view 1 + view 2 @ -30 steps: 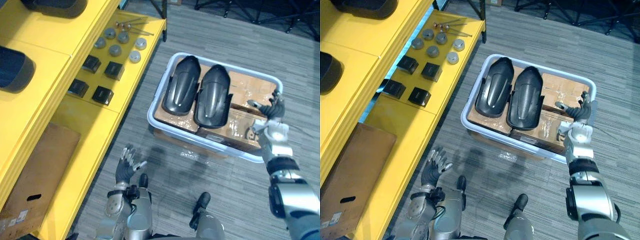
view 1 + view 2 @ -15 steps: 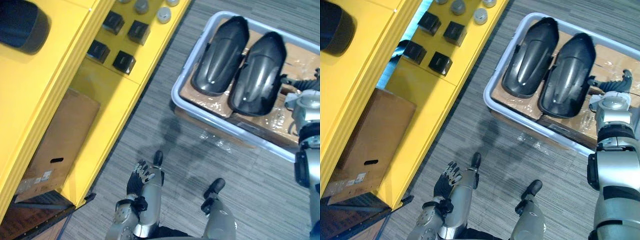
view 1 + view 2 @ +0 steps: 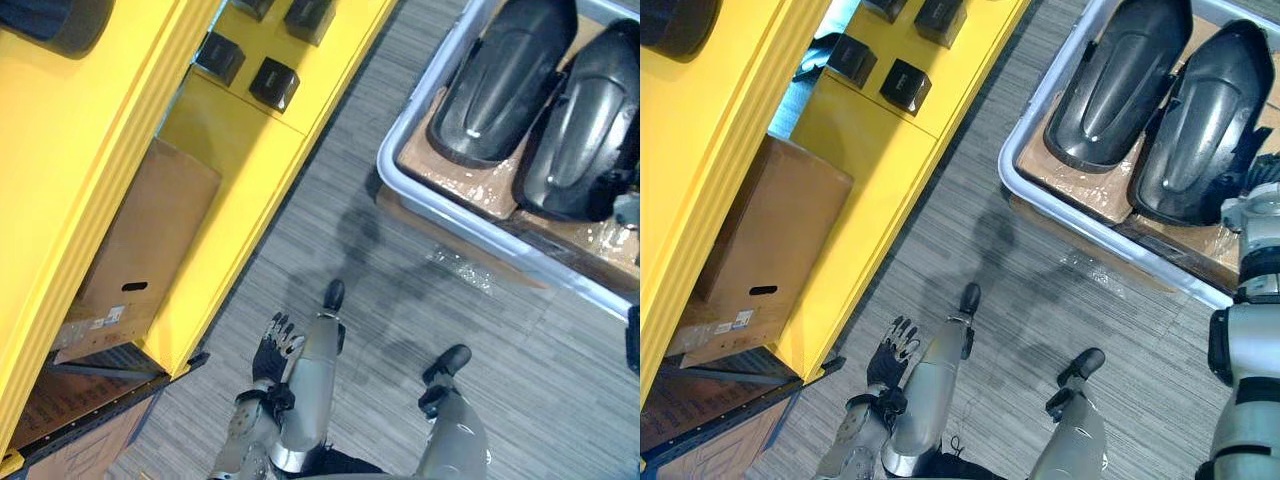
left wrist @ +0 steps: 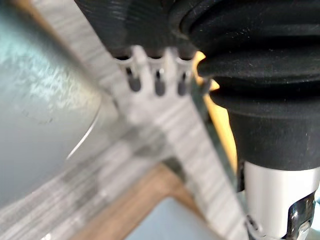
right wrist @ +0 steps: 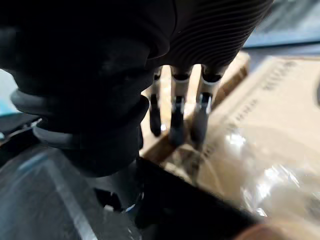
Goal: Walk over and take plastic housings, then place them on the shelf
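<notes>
**Housings wait in the tub, neither hand holding one**

Two black plastic housings lie side by side, domed side up, in a pale tub (image 3: 1006, 168) on the grey floor (image 3: 1040, 300). The left housing (image 3: 1120, 85) and the right housing (image 3: 1205, 130) rest on flat cardboard cartons (image 3: 1070, 180) inside the tub. That probably keeps them high enough to reach without digging down past the rim.

The right hand (image 3: 1252, 205) is over the cartons in the tub, just beside the right housing. Its wrist view shows its fingers (image 5: 175, 115) extended over taped cardboard and gripping nothing. I cannot tell whether it touches the housing.

The left hand (image 3: 890, 362) hangs low over the floor with its fingers loosely spread and empty, likely idle while the right arm does the reaching.

The yellow shelf (image 3: 870, 180) stands to the robot's left, well apart from the tub. It carries small black blocks (image 3: 905, 85) on one level and a cardboard box (image 3: 765, 240) lower down (but much of the yellow surface is free).

The pick-up looks not yet begun. Each housing is long and smooth, so a two-handed hold may suit it better.
</notes>
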Controlling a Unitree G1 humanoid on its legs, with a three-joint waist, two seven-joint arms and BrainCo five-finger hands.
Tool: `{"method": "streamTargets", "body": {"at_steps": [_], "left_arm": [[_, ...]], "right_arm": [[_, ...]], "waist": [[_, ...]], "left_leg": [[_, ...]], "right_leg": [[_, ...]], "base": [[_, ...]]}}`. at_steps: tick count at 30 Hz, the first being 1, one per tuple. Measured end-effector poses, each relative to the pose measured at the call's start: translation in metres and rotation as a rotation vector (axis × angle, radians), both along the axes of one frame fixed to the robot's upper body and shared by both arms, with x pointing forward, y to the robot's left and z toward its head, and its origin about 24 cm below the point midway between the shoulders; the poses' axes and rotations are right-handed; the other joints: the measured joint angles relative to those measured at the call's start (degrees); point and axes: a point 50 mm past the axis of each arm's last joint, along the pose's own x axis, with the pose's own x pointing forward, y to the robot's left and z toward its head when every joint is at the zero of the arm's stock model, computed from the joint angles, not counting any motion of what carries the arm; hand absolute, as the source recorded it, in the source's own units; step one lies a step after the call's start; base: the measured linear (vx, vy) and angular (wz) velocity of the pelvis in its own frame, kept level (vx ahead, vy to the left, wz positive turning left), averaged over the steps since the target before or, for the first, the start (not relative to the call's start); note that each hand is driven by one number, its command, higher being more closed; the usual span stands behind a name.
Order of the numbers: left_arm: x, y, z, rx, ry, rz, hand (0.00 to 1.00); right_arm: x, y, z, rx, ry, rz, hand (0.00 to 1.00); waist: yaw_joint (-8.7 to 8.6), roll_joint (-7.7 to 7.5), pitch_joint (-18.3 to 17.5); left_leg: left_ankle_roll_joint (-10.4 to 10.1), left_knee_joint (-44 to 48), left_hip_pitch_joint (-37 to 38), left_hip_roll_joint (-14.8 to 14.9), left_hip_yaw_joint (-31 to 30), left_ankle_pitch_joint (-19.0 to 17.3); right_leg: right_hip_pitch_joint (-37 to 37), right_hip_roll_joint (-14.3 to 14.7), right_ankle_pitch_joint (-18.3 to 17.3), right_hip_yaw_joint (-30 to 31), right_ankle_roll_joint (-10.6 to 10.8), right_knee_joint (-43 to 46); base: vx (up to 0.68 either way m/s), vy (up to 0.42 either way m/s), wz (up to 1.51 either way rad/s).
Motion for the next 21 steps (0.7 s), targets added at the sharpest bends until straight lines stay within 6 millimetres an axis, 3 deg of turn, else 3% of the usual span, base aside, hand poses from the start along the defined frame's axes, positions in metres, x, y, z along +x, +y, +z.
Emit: {"method": "streamTargets", "body": {"at_steps": [5, 8, 10, 15, 18, 21], "left_arm": [[0.0, 0.0, 0.0, -0.001, -0.004, -0.002, 0.0], [0.0, 0.0, 0.0, -0.001, -0.004, -0.001, 0.0], [-0.003, 0.0, 0.001, -0.007, -0.006, 0.003, 0.0], [-0.004, 0.005, 0.012, -0.037, -0.06, 0.028, 0.0], [0.0, 0.02, 0.03, -0.079, -0.136, 0.106, 0.0], [-0.003, 0.039, 0.046, -0.069, -0.204, 0.154, 0.0]], "right_arm": [[-0.003, -0.003, 0.003, -0.034, 0.026, -0.077, 1.0], [-0.007, -0.004, -0.01, 0.0, 0.048, -0.16, 1.0], [-0.002, 0.005, -0.024, -0.004, 0.066, -0.184, 1.0], [0.008, 0.019, -0.027, -0.05, 0.013, -0.151, 1.0], [0.018, 0.036, -0.022, -0.172, -0.025, -0.06, 1.0], [0.026, 0.059, -0.029, -0.273, -0.027, 0.044, 1.0]], "waist": [[0.06, 0.02, 0.0], [0.5, 0.02, 0.0], [0.35, 0.01, 0.0], [-1.05, -0.31, 0.2], [-2.11, -1.46, 0.5], [-4.12, -5.22, 0.4]], "left_leg": [[-0.1, -0.3, 0.3, 0.1, -0.5, 0.1], [-0.1, -1.0, 1.7, 0.2, -0.8, 0.1], [-0.1, -1.2, 3.2, 0.3, -0.8, 0.1], [-0.1, -1.9, 5.8, 0.7, 0.1, 0.1], [-0.4, -4.3, 10.6, 1.2, 1.5, 0.3], [-1.0, -8.3, 15.4, 1.4, 2.5, 1.4]], "right_leg": [[1.2, 0.4, 0.0, -1.0, 0.0, -1.1], [2.9, 0.8, 0.1, -1.5, 0.0, -2.0], [4.9, 1.0, 0.1, -1.7, 0.0, -2.7], [7.0, 1.1, 0.1, -1.4, 0.0, -2.9], [10.2, 1.2, 0.0, -1.1, 0.0, -3.5], [13.2, 1.5, 0.0, -0.9, -0.2, -5.0]], "base": [[0.03, -0.028, 0.07], [0.03, -0.03, 0.07], [0.0, 0.0, 0.0], [0.0, -0.002, -0.02], [-0.01, -0.023, -0.14], [0.03, -0.043, -0.13]]}}
